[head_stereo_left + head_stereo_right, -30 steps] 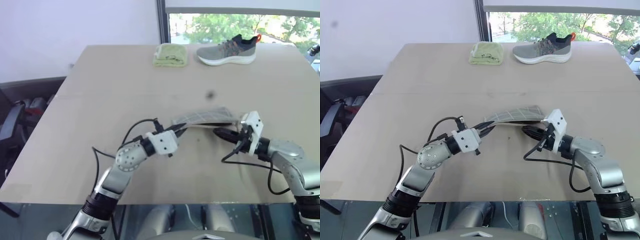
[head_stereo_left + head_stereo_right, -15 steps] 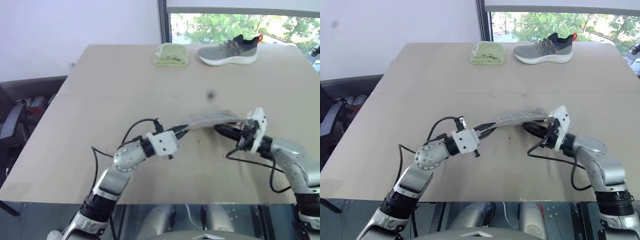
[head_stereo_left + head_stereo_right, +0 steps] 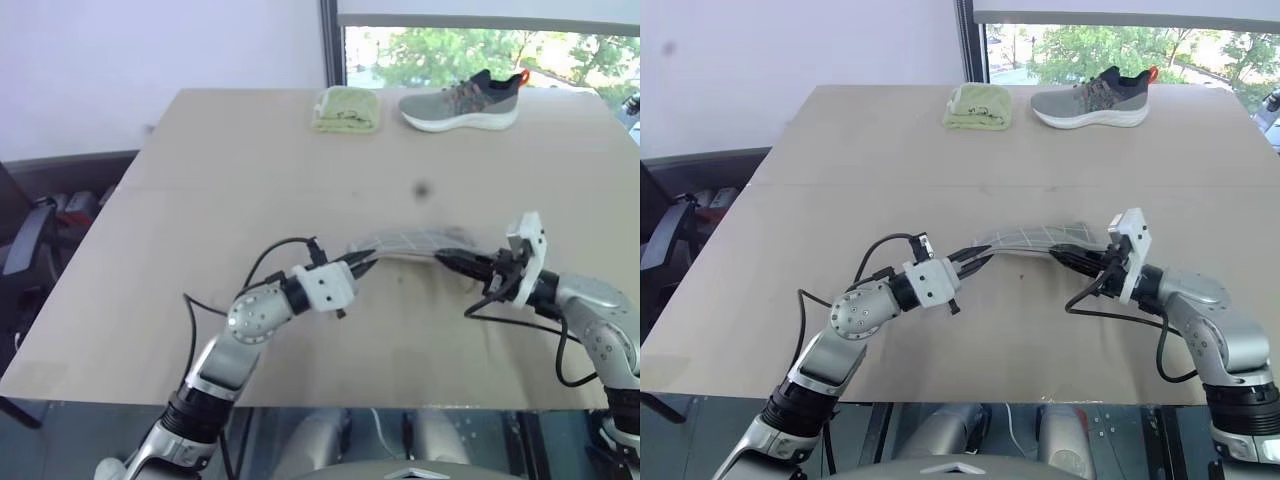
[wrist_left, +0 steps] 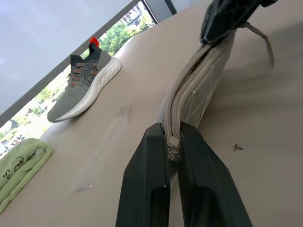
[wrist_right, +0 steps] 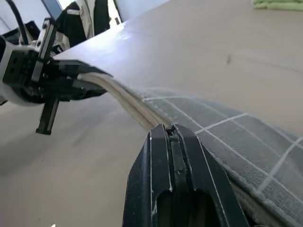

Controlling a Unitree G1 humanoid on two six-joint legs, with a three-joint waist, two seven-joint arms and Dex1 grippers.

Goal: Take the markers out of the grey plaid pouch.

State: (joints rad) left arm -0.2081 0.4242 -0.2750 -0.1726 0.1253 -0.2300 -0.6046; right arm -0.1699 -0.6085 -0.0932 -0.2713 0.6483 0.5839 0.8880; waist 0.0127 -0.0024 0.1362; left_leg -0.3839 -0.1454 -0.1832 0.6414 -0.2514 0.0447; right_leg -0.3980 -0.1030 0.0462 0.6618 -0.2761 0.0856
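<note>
The left gripper and right gripper each pinch an end of the grey plaid pouch, fingers clenched.

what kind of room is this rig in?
Probably an office or lab room, not a home. A large plain tan table stands against a window with trees outside, with unrelated test props laid out: a grey sneaker, a folded yellow-green cloth and the grey plaid pouch.

One grey plaid pouch, one shoe, one folded green cloth, one table.
</note>
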